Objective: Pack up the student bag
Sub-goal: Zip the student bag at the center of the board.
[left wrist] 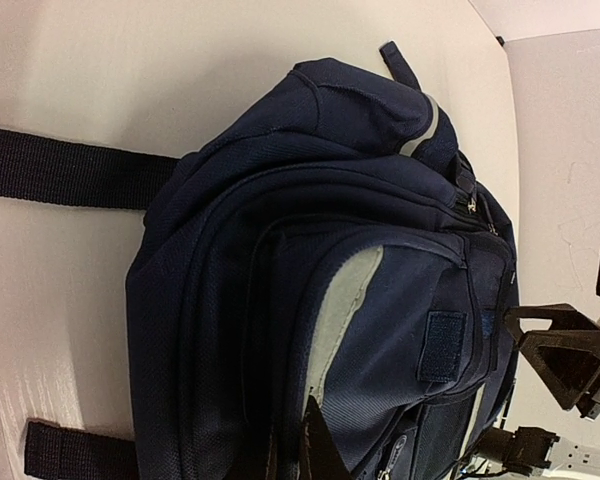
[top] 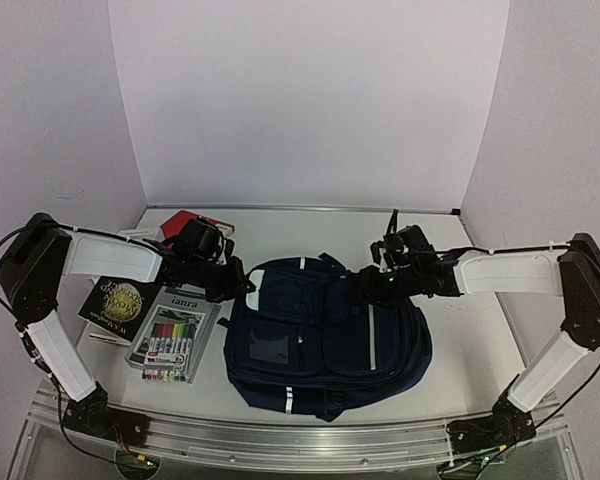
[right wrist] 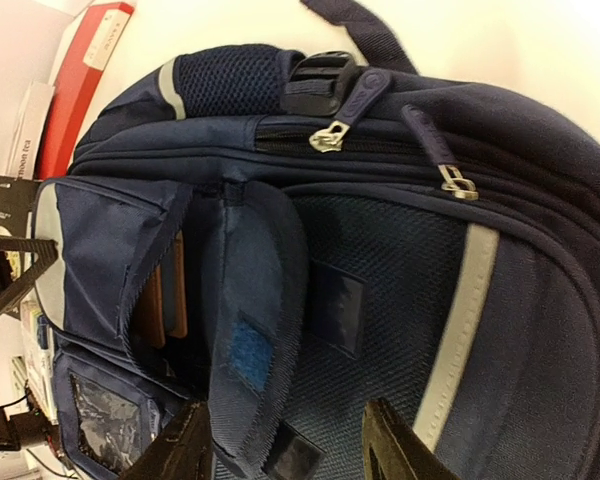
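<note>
The student bag (top: 325, 340), navy with grey stripes, lies flat in the middle of the table. It fills the left wrist view (left wrist: 310, 270) and the right wrist view (right wrist: 380, 250). My left gripper (top: 242, 281) is at the bag's upper left edge. Its fingers (left wrist: 315, 445) are pressed together on the fabric at the end of a grey stripe. My right gripper (top: 367, 285) is open over the bag's top right. Its fingertips (right wrist: 185, 445) stand either side of a loose pocket flap (right wrist: 250, 330) with a blue velcro patch. The open pocket shows brown items (right wrist: 163, 300) inside.
Left of the bag lie a marker set (top: 173, 345), a dark book with a gold emblem (top: 120, 300) and a red book (top: 193, 222), the latter also in the right wrist view (right wrist: 85, 80). A dark strap (left wrist: 70, 168) lies on the table. White walls enclose the table.
</note>
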Action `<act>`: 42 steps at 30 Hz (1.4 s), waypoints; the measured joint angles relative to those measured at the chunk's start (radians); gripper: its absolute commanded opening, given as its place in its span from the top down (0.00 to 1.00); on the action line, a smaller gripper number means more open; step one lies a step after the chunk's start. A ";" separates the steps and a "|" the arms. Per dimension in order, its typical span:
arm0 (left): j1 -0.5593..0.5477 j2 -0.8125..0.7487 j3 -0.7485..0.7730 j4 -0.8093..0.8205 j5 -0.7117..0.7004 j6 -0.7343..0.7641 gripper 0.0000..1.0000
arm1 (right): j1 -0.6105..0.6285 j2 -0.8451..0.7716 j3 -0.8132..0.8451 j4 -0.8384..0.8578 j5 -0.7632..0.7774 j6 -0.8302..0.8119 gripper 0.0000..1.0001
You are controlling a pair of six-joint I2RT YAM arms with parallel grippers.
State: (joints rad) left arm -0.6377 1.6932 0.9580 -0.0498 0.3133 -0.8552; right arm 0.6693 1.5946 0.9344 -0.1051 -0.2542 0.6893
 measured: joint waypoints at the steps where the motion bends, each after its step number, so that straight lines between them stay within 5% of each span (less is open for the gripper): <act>1: 0.000 0.000 -0.001 0.000 0.000 -0.002 1.00 | 0.000 0.008 0.000 0.010 -0.009 -0.002 0.56; 5: -0.003 0.000 -0.005 0.003 0.000 -0.008 1.00 | -0.001 0.042 0.000 0.047 -0.041 -0.001 0.64; 13: -0.005 0.000 -0.005 0.004 -0.001 -0.007 0.97 | -0.001 0.058 0.000 0.086 -0.059 0.014 1.00; 22: -0.042 0.001 0.011 -0.018 -0.035 0.041 0.94 | 0.000 0.035 0.000 0.106 -0.079 0.014 1.00; 26: -0.071 0.013 0.052 -0.049 -0.048 0.070 0.81 | 0.010 0.018 0.006 0.108 -0.086 0.008 1.00; 29: -0.102 0.021 0.090 -0.099 -0.084 0.106 0.54 | 0.017 0.018 0.013 0.111 -0.084 0.007 1.00; 32: -0.124 0.019 0.129 -0.162 -0.153 0.146 0.37 | 0.019 0.018 0.014 0.111 -0.080 0.007 1.00; 37: -0.140 -0.047 0.174 -0.268 -0.307 0.208 0.41 | 0.020 0.018 0.014 0.112 -0.074 0.010 1.00; 42: -0.167 -0.073 0.236 -0.236 -0.296 0.231 0.59 | 0.021 0.018 0.014 0.112 -0.065 0.014 1.00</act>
State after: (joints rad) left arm -0.8049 1.6199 1.1942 -0.2857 0.0170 -0.6242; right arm 0.6899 1.6127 0.9489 0.0065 -0.3194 0.7033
